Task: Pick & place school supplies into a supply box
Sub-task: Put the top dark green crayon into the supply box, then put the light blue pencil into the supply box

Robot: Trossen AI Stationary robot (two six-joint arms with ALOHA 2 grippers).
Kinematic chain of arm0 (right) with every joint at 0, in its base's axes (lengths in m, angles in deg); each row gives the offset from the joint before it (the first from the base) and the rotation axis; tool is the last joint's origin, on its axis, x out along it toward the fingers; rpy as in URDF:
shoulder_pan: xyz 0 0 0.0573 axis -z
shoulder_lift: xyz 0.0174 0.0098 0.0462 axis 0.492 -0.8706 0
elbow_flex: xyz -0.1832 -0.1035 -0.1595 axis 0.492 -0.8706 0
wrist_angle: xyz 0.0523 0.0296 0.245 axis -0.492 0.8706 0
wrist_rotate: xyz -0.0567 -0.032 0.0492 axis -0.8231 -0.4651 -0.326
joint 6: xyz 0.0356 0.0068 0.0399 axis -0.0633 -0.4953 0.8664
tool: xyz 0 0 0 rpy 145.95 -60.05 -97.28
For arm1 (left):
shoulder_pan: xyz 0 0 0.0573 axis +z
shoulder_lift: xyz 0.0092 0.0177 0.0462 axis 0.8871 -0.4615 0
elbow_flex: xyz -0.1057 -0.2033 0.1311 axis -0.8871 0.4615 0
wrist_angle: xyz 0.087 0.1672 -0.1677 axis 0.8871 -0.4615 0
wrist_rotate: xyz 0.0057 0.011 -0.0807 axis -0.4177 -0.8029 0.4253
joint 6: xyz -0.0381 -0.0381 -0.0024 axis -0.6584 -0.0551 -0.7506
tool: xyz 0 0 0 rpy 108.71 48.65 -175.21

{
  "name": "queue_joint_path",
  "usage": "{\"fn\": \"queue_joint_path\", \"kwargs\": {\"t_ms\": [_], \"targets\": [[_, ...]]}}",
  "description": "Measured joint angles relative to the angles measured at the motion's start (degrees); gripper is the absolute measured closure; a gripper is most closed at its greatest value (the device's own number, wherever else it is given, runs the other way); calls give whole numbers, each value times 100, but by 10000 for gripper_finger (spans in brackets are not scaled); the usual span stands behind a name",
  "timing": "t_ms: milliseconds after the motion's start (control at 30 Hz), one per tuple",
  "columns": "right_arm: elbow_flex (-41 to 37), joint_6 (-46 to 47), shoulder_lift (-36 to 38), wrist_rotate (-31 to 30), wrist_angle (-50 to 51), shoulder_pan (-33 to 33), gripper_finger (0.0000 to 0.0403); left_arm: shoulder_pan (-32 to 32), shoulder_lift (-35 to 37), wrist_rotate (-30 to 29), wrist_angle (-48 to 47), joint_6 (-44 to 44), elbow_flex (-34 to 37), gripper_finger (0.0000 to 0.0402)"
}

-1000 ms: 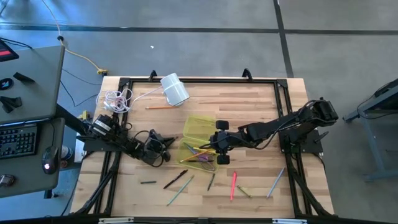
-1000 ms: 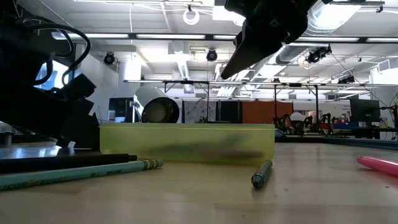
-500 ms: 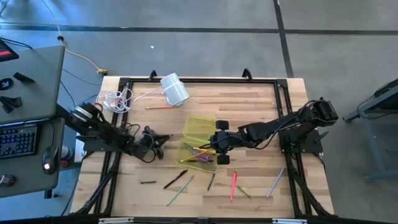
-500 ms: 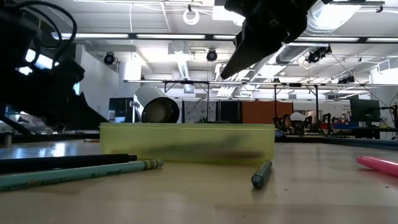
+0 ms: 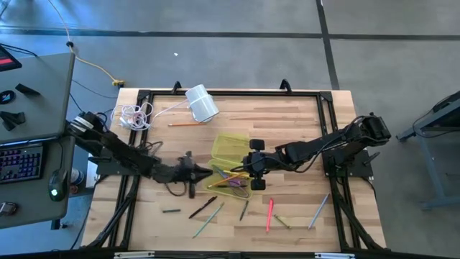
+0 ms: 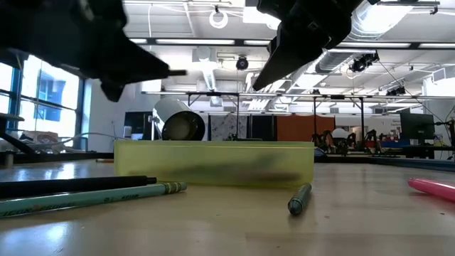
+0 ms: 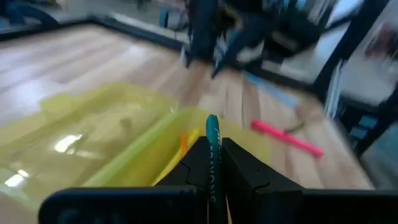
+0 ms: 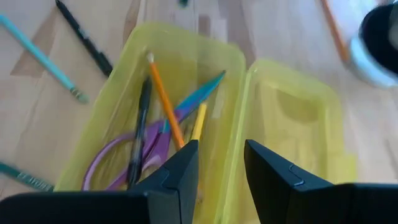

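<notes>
Yellow-green translucent plastic forms the supply box (image 5: 231, 176), which lies open near the table's centre with its hinged lid (image 5: 231, 147) folded flat on the far side. Inside the tray, the right wrist view shows an orange pencil (image 8: 164, 99), a yellow one, a black pen (image 8: 140, 121) and the purple-handled scissors (image 8: 143, 155). The left gripper (image 5: 192, 174), a second ago low over the bare boards well to the box's left, has swung in and now hovers just beside the box's left edge. Its jaws are narrow, pinching a green pencil (image 7: 212, 146) whose tip points over the tray wall. By judgement, this is the carry stage ending; release into the tray comes next. The right gripper (image 5: 249, 173) has not moved: it hangs over the box's right end, fingers parted and empty. Outside the box, several supplies lie on the near boards, among them a pink pen (image 5: 270, 213), a blue one (image 5: 318, 208) and a dark pen (image 5: 202, 208).
</notes>
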Motion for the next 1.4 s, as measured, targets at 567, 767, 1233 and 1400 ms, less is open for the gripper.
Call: {"fn": "queue_joint_path", "kwargs": {"t_ms": [567, 767, 1233, 1400], "targets": [[0, 3198, 1, 1520, 3373, -822, 289, 1557, -1966, 2731, -2943, 298, -2776, 312], [0, 3416, -1, 1541, 4568, -1364, 289, 1620, -2327, 2791, -2980, 274, -2861, 303], [-26, 1604, -1, 2583, 4644, -3431, 289, 1619, -2320, 2698, -2780, 560, -2873, 302], [-448, 1531, -1, 2511, 3565, -4207, 289, 1619, -2320, 2682, -2766, 571, -2873, 306]]}}
